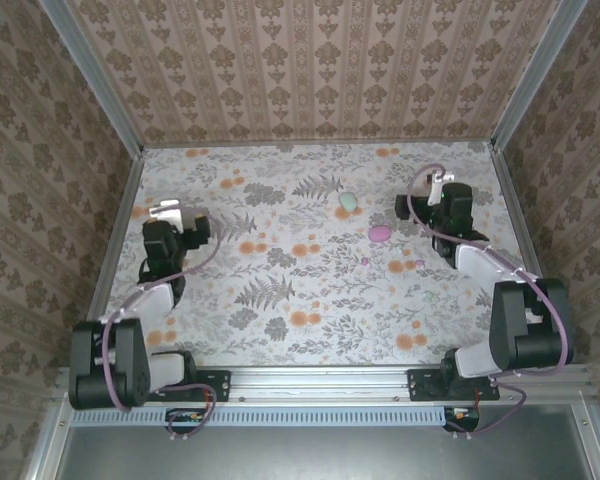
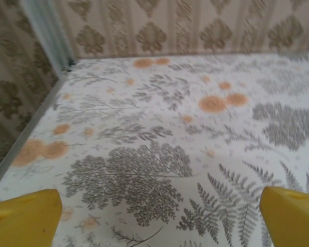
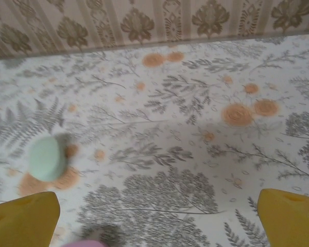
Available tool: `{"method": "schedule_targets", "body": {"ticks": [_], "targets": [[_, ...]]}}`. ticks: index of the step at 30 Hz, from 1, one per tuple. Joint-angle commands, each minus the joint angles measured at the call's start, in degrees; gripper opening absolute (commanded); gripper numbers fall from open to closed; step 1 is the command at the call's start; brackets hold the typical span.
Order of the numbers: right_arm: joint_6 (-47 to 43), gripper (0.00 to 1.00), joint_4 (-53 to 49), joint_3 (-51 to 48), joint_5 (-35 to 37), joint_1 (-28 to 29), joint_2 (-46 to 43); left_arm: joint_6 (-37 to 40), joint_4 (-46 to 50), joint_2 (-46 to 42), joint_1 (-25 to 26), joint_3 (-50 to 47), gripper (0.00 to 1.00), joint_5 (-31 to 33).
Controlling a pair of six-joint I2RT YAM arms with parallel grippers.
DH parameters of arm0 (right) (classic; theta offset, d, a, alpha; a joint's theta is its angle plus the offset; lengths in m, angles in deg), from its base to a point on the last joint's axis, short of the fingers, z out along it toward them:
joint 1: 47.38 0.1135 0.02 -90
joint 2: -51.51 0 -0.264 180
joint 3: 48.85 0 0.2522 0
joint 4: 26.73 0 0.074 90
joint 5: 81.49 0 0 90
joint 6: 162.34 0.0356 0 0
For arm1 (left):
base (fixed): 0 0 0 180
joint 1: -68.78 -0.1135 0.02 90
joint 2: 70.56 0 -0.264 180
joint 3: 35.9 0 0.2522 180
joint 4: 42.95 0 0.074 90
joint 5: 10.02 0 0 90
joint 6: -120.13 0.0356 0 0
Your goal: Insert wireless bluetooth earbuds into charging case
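Your left pincer (image 2: 159, 218), near the desk's (image 1: 280, 335) left edge, and your right pincer (image 3: 159, 218) both stand wide, holding nothing. The earbud (image 1: 365, 261) lies right of centre, just below the pink case (image 1: 379, 233), with open desk around it.

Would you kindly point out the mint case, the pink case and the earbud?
mint case (image 1: 348, 203), top external view, centre of its top.
pink case (image 1: 379, 233), top external view, centre of its top.
earbud (image 1: 365, 261), top external view, centre of the speck.

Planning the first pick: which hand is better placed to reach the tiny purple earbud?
Probably the right. The open right hand sits close to the pink case and the earbud; the left hand, also open, is far off near the table's left edge.
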Motion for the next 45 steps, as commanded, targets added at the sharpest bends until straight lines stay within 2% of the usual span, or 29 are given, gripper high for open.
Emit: {"method": "schedule_targets", "body": {"ticks": [1, 5, 7, 8, 17, 23, 27, 38, 45], "targets": [[4.89, 1.0, -16.57, 3.96, -6.83, -0.34, 0.13, -11.82, 18.09, -4.85, -2.23, 5.55, 1.0, 3.17], [6.59, 0.98, -23.11, 8.46, -13.87, -0.34, 3.23, -15.54, 25.82, -4.44, -3.39, 10.24, 1.0, -14.55], [6.89, 0.93, -25.65, 10.54, -17.41, -0.34, 5.09, -17.54, 25.33, -3.62, -2.2, 10.41, 1.0, -19.93], [7.65, 0.92, -26.36, 11.32, -18.66, -0.34, 5.84, -19.01, 24.89, -3.39, -0.88, 10.03, 1.0, -20.6], [9.25, 0.88, -29.97, 16.78, -22.47, -0.34, 11.92, -23.04, 18.71, 0.23, 18.32, 9.01, 1.0, -11.38], [9.19, 0.86, -32.77, 20.81, -22.11, -0.43, 16.01, -22.77, 18.86, 4.03, 24.96, 12.23, 1.0, -8.75], [10.41, 0.84, -34.52, 23.73, -21.73, -0.47, 19.33, -22.49, 19.7, 4.69, 27.38, 13.61, 1.0, -6.7], [10.85, 0.69, -40.3, 30.54, -25.95, -0.06, 28.28, -21.27, 22.55, 3.35, 27.84, 13.93, 1.0, -5.48], [12.06, 0.7, -39.73, 27.74, -24.56, 0.24, 28.29, -21.48, 23.21, 2.47, 28.01, 13.73, 1.0, -4.72]]}}
